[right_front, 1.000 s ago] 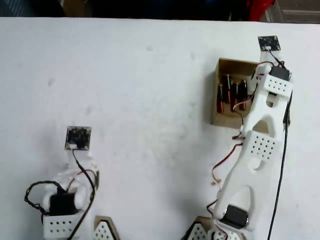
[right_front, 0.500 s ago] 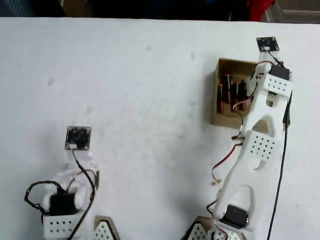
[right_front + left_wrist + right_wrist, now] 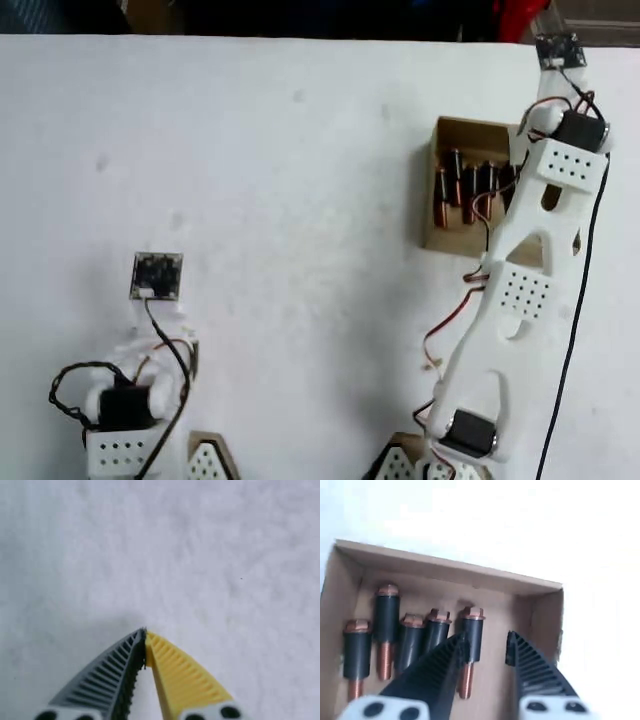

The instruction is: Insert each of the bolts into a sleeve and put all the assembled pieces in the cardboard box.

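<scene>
— Cardboard box [image 3: 445,575] holds five sleeved bolts [image 3: 386,615]. And the right gripper [image 3: 486,642]?
— Fingers apart, empty, above the box.
— The left gripper [image 3: 145,632]?
— Fingers together over the white table [image 3: 200,555].

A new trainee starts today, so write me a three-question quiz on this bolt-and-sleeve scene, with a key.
1. True or false: the left tool is shut over a bare part of the table.
2. How many assembled pieces lie in the cardboard box? A) two B) five C) eight
3. Fill in the blank: the right tool, above the box, is ____ (open or shut).
Key: 1 true; 2 B; 3 open.
</scene>
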{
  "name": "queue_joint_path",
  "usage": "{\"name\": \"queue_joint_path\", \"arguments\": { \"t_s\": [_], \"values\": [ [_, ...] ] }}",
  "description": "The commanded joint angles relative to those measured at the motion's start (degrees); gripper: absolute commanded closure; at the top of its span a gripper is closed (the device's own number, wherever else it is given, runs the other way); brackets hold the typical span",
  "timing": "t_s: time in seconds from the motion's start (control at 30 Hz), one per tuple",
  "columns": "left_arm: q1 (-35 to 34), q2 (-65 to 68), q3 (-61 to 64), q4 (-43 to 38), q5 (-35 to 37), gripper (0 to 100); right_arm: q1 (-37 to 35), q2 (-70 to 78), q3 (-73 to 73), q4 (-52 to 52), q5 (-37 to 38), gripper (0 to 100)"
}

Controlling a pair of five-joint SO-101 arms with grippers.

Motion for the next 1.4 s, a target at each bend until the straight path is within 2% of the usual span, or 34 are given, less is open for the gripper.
{"name": "queue_joint_path", "arguments": {
  "t_s": [0.0, 0.07, 0.17, 0.6, 0.73, 0.83, 1.37],
  "values": [
    [-0.7, -0.3, -0.1, -1.6, -0.7, 97, -1.5, -3.8, -2.6, 3.5, 0.4, 90.1],
    [-0.7, -0.3, -0.1, -1.6, -0.7, 97, -1.8, -5.3, -2.7, 5.6, 0.4, 91.1],
    [-0.7, -0.3, -0.1, -1.6, -0.7, 97, -3.3, -8.3, -2.6, 6.5, 0.4, 98.4],
    [-0.7, -0.3, -0.1, -1.6, -0.7, 97, -4.3, -20.8, -2.0, 7.0, 0.3, 98.2],
    [-0.7, -0.3, -0.1, -1.6, -0.7, 97, -3.9, -24.7, -2.0, 7.1, -4.3, 98.2],
    [-0.7, -0.3, -0.1, -1.6, -0.7, 97, -3.9, -27.4, -1.6, 7.1, -4.7, 98.2],
    [-0.7, -0.3, -0.1, -1.5, -0.6, 98, -7.2, -52.1, 25.9, 6.9, -4.9, 98.1]
  ]
}}
